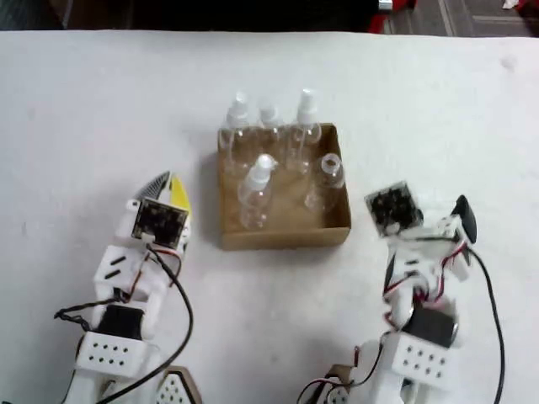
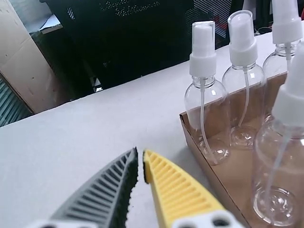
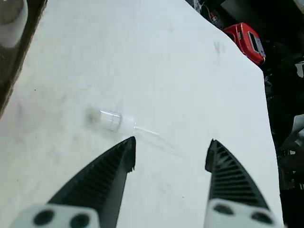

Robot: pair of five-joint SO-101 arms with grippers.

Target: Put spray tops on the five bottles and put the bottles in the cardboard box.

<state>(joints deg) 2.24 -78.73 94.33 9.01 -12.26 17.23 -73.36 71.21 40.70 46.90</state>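
Clear glossy plastic bottles (image 1: 255, 198), matt cardboard box (image 1: 285, 234)

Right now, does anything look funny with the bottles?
One bottle in the cardboard box has no spray top; its neck is open. A loose spray top lies on the table before the right gripper.

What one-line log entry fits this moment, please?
box: five bottles, four with tops; loose spray top: on table; right end effector: open near it; left end effector: shut

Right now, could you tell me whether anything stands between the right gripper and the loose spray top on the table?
Nothing visible does. The spray top lies on the table just ahead of the open right gripper, with only bare surface between them. The cardboard box sits off to one side.
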